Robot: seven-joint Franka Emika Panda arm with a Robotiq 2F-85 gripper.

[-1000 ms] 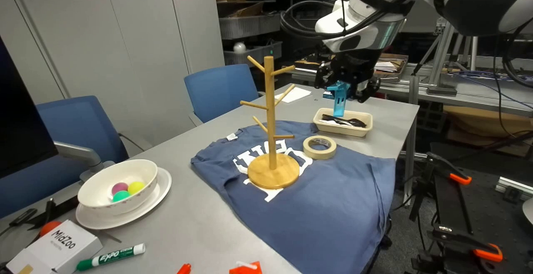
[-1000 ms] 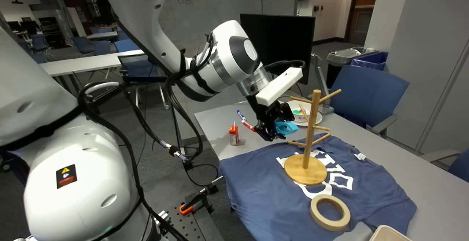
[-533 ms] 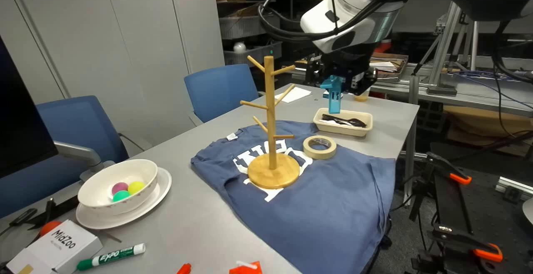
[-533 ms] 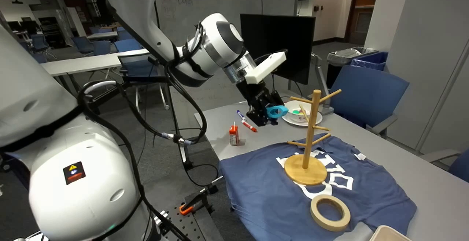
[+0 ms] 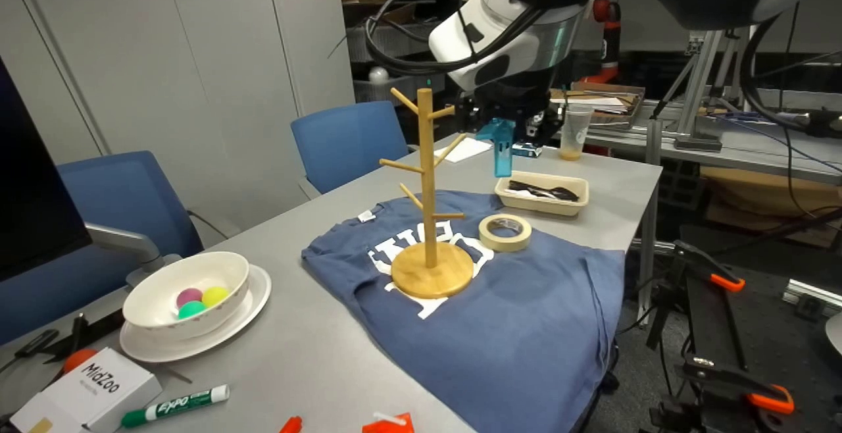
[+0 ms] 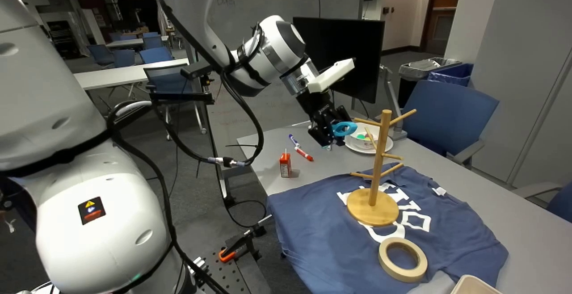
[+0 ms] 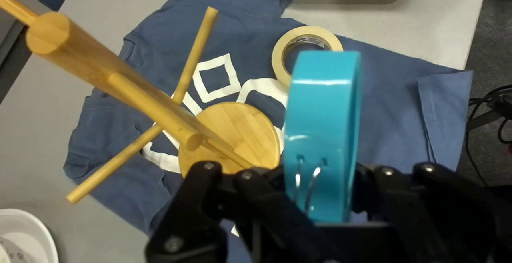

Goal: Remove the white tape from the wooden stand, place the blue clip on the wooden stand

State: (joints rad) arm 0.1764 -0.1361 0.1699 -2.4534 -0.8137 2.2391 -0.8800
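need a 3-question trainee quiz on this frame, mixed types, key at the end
1. True or false: the tape is off the stand.
2. Fill in: the gripper holds the blue ____.
3. What does the bowl sit on? a) tray b) plate c) box

Key:
1. True; it lies on the shirt.
2. clip
3. b
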